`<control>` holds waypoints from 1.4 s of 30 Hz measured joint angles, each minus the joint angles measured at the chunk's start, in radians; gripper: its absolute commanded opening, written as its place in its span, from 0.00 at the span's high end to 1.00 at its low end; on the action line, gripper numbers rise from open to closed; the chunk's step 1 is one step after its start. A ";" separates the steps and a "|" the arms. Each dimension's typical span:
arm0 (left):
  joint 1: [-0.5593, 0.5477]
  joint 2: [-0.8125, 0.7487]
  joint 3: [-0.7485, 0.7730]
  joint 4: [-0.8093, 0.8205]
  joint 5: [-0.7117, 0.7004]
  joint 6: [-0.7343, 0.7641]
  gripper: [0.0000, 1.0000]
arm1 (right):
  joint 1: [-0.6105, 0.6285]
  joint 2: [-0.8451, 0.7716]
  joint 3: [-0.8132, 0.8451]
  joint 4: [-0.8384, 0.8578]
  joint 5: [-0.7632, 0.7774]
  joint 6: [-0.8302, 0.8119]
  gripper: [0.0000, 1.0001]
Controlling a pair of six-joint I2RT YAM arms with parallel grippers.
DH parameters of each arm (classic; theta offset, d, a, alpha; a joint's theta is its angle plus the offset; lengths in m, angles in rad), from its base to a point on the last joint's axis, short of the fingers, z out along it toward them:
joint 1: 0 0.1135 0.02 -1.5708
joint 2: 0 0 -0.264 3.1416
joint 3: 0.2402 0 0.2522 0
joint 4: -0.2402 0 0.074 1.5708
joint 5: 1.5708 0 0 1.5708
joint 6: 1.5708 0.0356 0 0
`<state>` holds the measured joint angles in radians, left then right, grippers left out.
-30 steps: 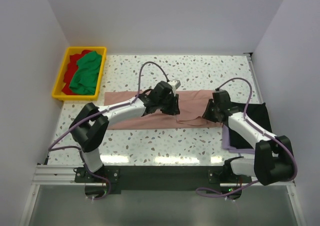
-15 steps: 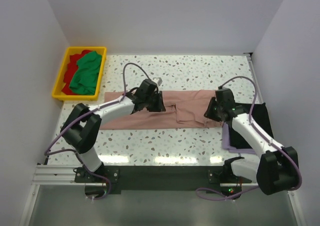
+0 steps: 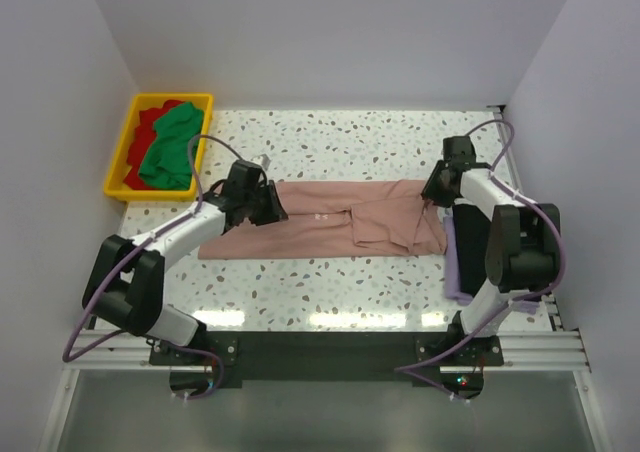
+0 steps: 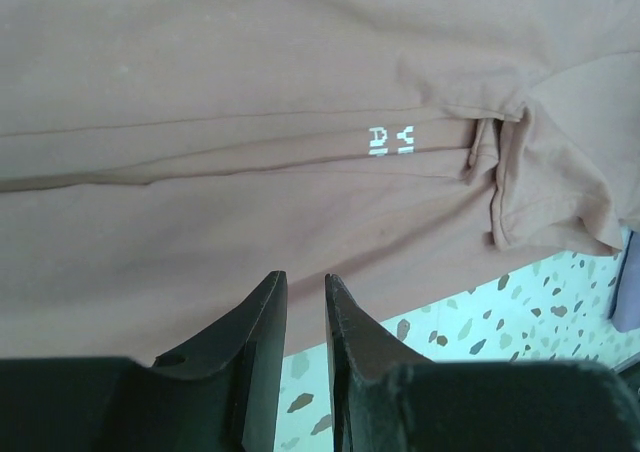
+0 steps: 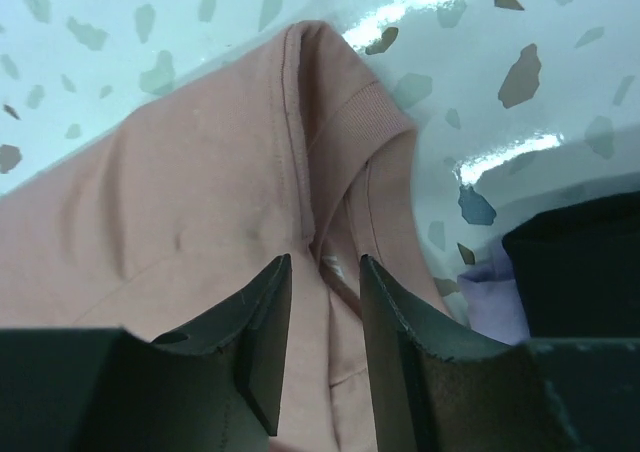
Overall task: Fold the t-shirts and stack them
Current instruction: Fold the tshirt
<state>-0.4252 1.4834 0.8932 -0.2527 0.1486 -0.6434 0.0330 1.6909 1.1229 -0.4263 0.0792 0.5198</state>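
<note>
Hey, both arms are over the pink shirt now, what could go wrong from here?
The pink shirt has a sleeve bunched near its middle, so the next fold may trap a lump. Its collar lies close beside the black shirt, so the right gripper might snag or shift that shirt while grabbing the collar.

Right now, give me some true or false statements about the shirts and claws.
The pink t-shirt lies in a long strip on the table. True.
The yellow bin holds a green t-shirt and a red t-shirt. True.
The black t-shirt lies in the bin. False: the black t-shirt lies on the lavender t-shirt at the table's right.
The left claw is clamped on the pink t-shirt's print. False: the left claw's jaws stand apart, empty, short of the print.
The right claw is by the pink t-shirt's collar. True.
</note>
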 measured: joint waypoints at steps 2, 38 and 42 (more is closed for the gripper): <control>0.017 -0.008 -0.016 -0.003 0.008 0.000 0.73 | -0.003 0.040 0.010 -0.001 -0.011 0.000 0.62; 0.155 0.147 0.153 -0.034 0.015 0.011 0.71 | -0.074 0.103 0.162 0.015 -0.093 0.021 0.52; 0.159 0.210 0.241 -0.079 -0.072 0.021 0.73 | 0.033 -0.044 0.118 0.023 -0.061 0.011 0.52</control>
<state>-0.2661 1.6936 1.1343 -0.3321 0.0769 -0.6228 0.0662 1.6466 1.2407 -0.4038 0.0177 0.5304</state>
